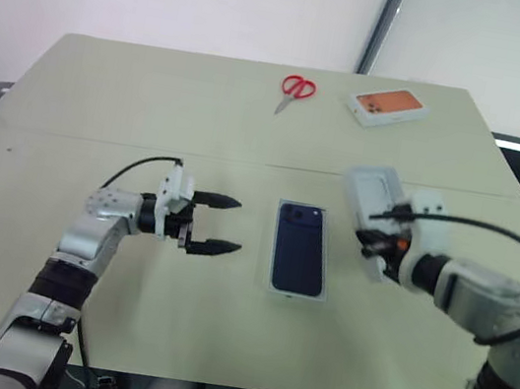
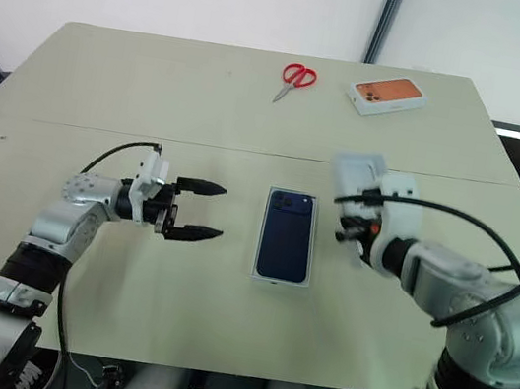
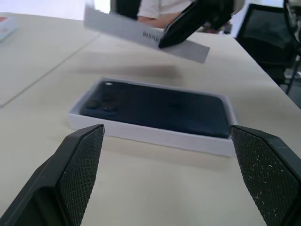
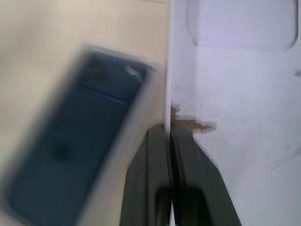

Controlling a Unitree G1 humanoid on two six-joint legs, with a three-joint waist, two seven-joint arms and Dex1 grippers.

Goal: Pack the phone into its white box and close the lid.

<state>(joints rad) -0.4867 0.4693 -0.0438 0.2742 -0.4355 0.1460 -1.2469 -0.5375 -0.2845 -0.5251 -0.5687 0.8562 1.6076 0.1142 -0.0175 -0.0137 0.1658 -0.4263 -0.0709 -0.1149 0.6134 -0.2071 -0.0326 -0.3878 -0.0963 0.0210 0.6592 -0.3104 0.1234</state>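
while the phone (image 1: 300, 248) lies in the white box (image 1: 295, 291), right gripper (image 4: 169, 132) pinches the lid (image 1: 372, 192); left gripper (image 1: 229, 224) gapes wide.

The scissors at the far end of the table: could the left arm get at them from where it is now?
Probably not without moving closer. The scissors lie at the table's far edge, well beyond the open left gripper, though nothing blocks the way.
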